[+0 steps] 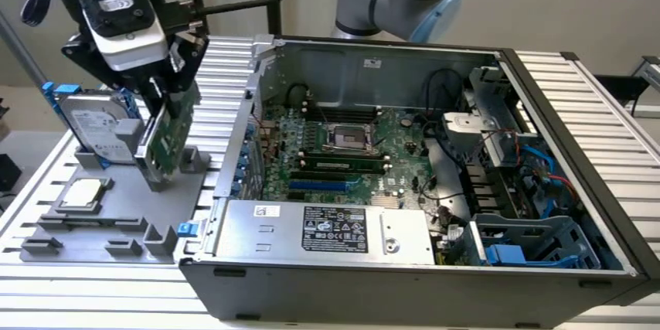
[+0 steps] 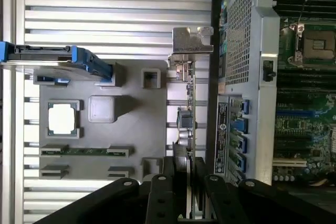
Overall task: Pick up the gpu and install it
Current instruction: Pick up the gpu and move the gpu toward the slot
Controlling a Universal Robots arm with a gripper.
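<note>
The gpu is a thin green card with a silver end bracket. It stands on edge, slightly tilted, over the grey holder tray at the exterior view's left. My gripper comes down on its upper edge and is shut on it. The wrist view shows the gpu edge-on, with its bracket at the far end, pinched between my black fingers. Whether its lower edge still touches the tray's slot I cannot tell. The open computer case lies to the exterior view's right of the tray, motherboard facing up.
On the tray a silver hard drive with blue rails stands upright beside the gpu. A square CPU chip lies nearer the front, and a memory stick lies in its slot. Inside the case are blue expansion slots, a power supply and cables.
</note>
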